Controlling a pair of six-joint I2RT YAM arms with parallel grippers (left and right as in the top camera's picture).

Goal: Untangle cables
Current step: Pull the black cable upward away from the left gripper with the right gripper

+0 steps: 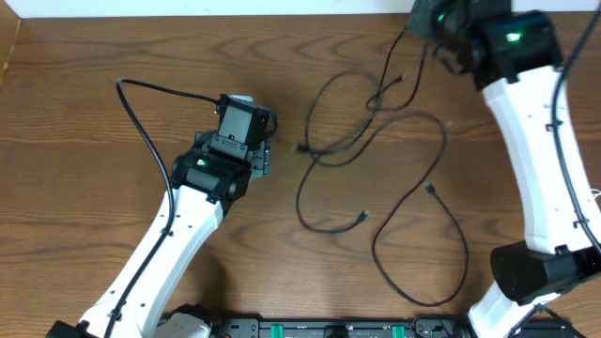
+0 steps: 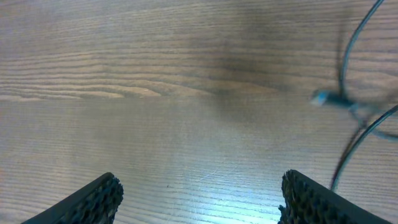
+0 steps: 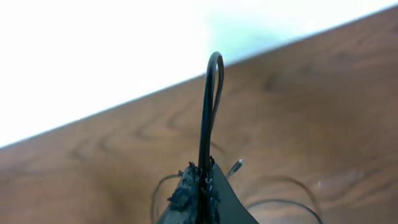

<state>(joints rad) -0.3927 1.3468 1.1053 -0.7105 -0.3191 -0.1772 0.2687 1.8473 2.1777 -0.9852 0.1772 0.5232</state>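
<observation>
Thin black cables (image 1: 331,156) lie in loose crossing loops on the wooden table at centre right, with small plugs at several ends. A bit of white cable shows at the right edge. My right gripper (image 1: 420,21) is raised at the far right and shut on a black cable strand (image 3: 209,106), which loops above the fingertips (image 3: 202,175) and hangs down to the tangle. My left gripper (image 1: 267,141) is open and empty just left of the tangle. In the left wrist view its fingers (image 2: 198,198) frame bare wood, with a plug (image 2: 323,98) and black strands (image 2: 350,55) at the right.
A thicker black wire (image 1: 141,113) runs from the left arm across the table at left. The table's far edge meets a white wall (image 3: 93,56) behind the right gripper. A long black loop (image 1: 449,246) reaches toward the front right.
</observation>
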